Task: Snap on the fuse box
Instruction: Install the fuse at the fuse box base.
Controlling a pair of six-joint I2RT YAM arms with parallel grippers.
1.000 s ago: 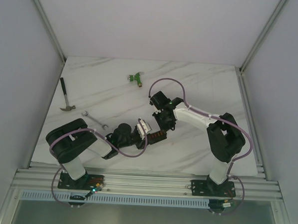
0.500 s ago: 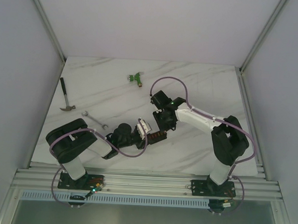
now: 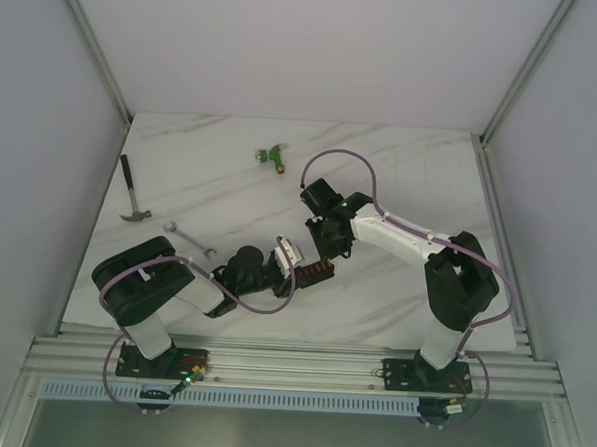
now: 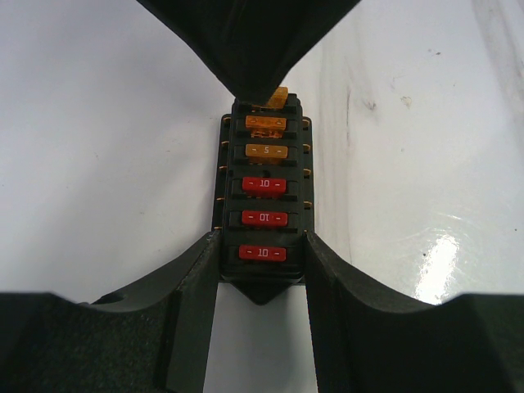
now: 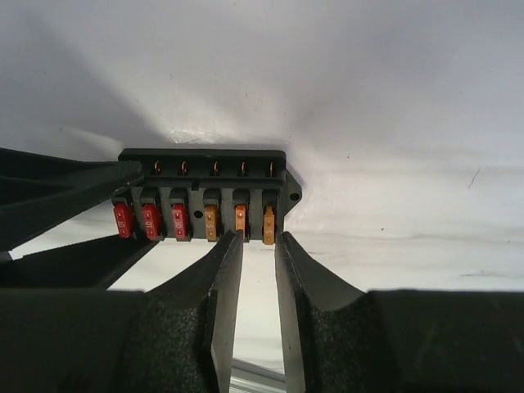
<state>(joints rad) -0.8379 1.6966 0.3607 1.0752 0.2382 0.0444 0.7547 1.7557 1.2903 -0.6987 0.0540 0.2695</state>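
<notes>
The fuse box is a black block with three red and three orange fuses in a row. My left gripper is shut on its near end, a finger on each long side, next to the last red fuse. My right gripper comes from the far side at the box's other end. Its jaws stand a narrow gap apart. The fingertips reach the orange fuses, and the end fuse sits at the gap. I see no contact on both sides of it.
A white camera mount sits on the left gripper's wrist. A small wrench and a hammer lie at the left, and a green connector at the back. The white marble table ends at a rail in front.
The right arm has shifted a little, elbow outward to the right, wrist closer over the fuse box's end. The left gripper and the fuse box have stayed put.
</notes>
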